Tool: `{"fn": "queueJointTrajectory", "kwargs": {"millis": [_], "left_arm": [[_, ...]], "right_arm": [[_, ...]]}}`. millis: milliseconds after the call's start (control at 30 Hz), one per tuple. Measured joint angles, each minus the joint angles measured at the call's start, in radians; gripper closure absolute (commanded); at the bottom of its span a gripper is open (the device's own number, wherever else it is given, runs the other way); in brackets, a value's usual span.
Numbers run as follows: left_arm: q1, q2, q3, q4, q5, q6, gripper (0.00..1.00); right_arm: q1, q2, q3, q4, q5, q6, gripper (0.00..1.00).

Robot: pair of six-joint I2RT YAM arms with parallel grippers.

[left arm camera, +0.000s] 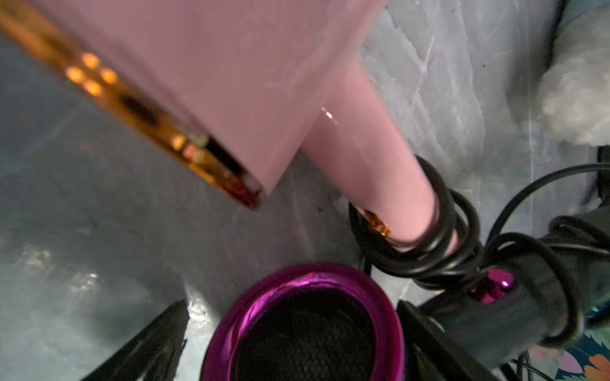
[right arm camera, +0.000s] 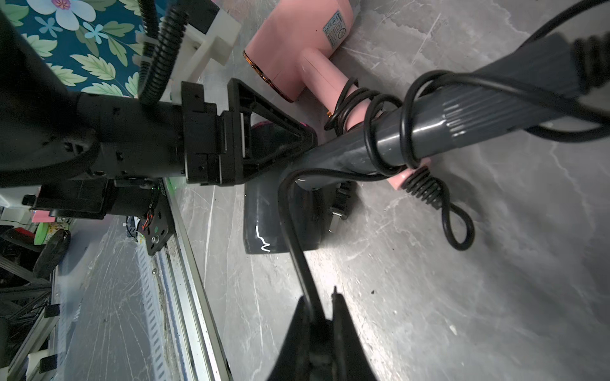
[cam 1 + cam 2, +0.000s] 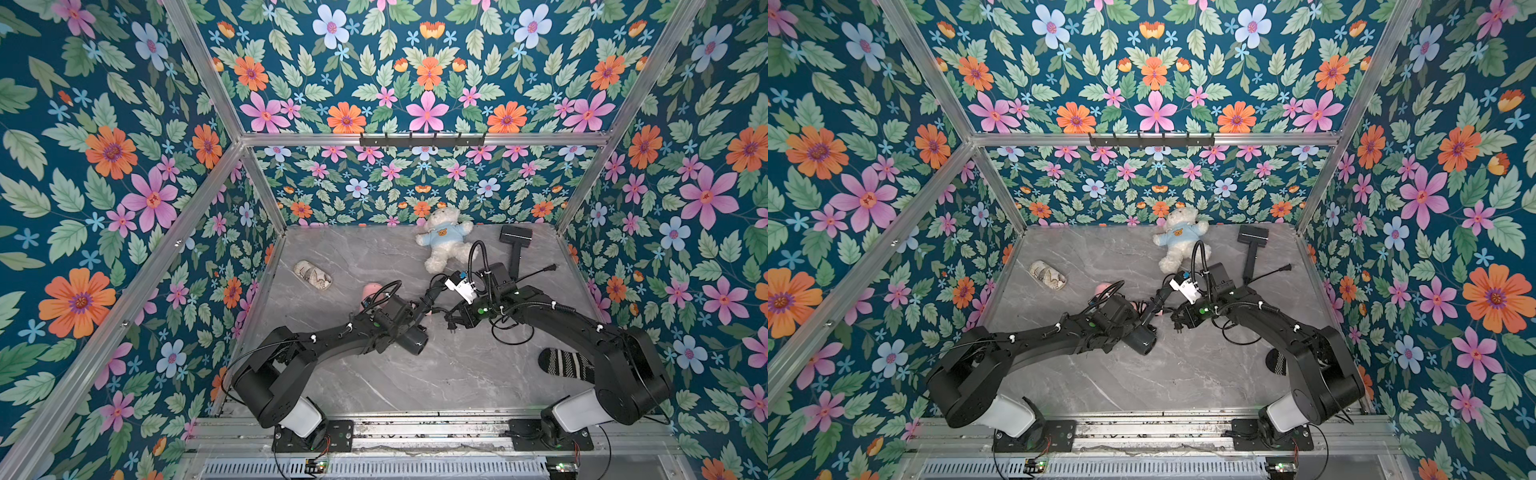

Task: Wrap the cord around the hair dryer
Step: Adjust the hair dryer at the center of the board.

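Observation:
A dark grey hair dryer (image 3: pixel 415 343) (image 3: pixel 1144 343) with a magenta rear ring (image 1: pixel 310 277) lies mid-table. Its handle (image 2: pixel 462 125) slants up over a pink dryer's handle. My left gripper (image 3: pixel 415 320) (image 1: pixel 297 346) is open, its jaws straddling the ringed rear end. A strip of table shows beside one finger (image 1: pixel 148 343). The black cord (image 2: pixel 292 240) loops a couple of times round the grey handle. From there it runs to my right gripper (image 2: pixel 325 297) (image 3: pixel 451 322), which is shut on it. A plug (image 2: pixel 340 211) lies by the barrel.
The pink hair dryer (image 3: pixel 372 291) (image 2: pixel 297 43) lies just behind, black cord coiled on its handle. Further back lie a teddy bear (image 3: pixel 444 241), a black hair dryer and a patterned pouch (image 3: pixel 312 275). A striped sock (image 3: pixel 561 363) lies under the right arm.

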Motion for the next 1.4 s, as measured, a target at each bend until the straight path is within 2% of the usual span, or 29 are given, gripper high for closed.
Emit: {"fn": "queueJointTrajectory", "kwargs": {"millis": [233,400,500,667,800,933,1067,1233,1333,1400], "left_arm": [[0.017,0.042,0.023,0.042,0.041,0.053,0.05],[0.024,0.037,0.023,0.038,0.057,0.089,0.05],[0.036,0.000,0.021,-0.038,0.061,0.126,0.02],[0.033,-0.158,0.012,-0.232,-0.039,0.139,0.01],[-0.042,-0.245,0.024,-0.330,-0.114,0.076,0.01],[-0.193,-0.179,0.131,-0.345,-0.140,-0.005,0.01],[-0.318,-0.072,0.231,-0.299,-0.135,-0.051,0.22],[-0.416,-0.026,0.241,-0.215,-0.124,-0.100,0.50],[-0.439,0.005,0.219,-0.164,-0.120,-0.119,0.60],[-0.440,0.027,0.210,-0.149,-0.119,-0.122,0.60]], "right_arm": [[0.000,-0.001,-0.003,0.000,0.012,-0.003,1.00],[0.000,-0.005,-0.008,-0.001,0.024,-0.003,1.00],[0.000,-0.010,-0.008,-0.002,0.026,-0.003,1.00],[0.000,-0.023,-0.010,-0.003,0.034,-0.003,1.00],[0.000,-0.023,-0.010,-0.003,0.051,0.002,1.00],[-0.005,-0.019,-0.007,-0.007,0.063,0.023,1.00],[-0.012,-0.010,0.004,-0.017,0.070,0.046,1.00],[-0.023,-0.011,0.004,-0.025,0.077,0.060,1.00],[-0.026,-0.014,0.004,-0.026,0.085,0.072,1.00],[-0.026,-0.019,0.004,-0.026,0.086,0.072,1.00]]}}
